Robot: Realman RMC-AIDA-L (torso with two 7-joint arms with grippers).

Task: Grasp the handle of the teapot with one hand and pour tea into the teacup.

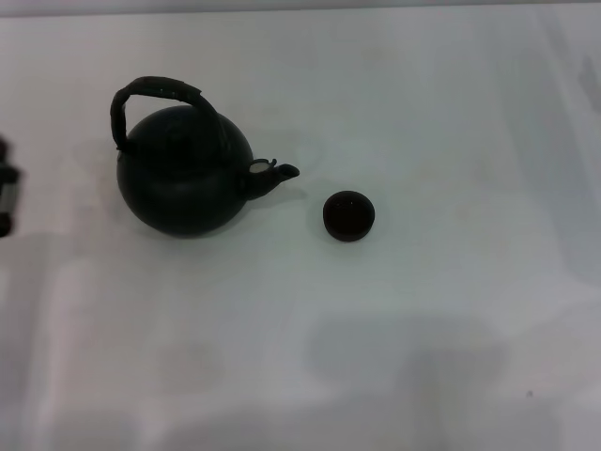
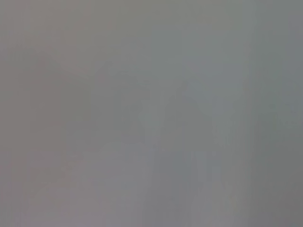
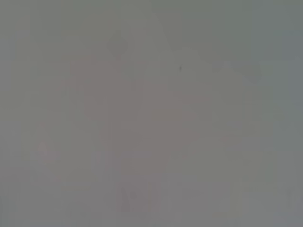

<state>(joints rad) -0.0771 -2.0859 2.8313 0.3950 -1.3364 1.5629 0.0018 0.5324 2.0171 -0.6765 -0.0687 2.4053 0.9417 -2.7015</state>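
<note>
The black teapot (image 1: 183,183) stands upright on the white table (image 1: 441,103) at the left of the head view. Its arched handle (image 1: 155,92) rises over the lid, and nothing holds it. Its spout (image 1: 280,173) points right toward the small black teacup (image 1: 348,215), which stands a short gap away. A dark part of my left gripper (image 1: 5,188) shows at the left edge, well apart from the teapot. My right gripper is out of view. Both wrist views show only a plain grey surface.
A soft shadow lies on the table near the front, below the teacup. The table's far edge runs along the top of the head view.
</note>
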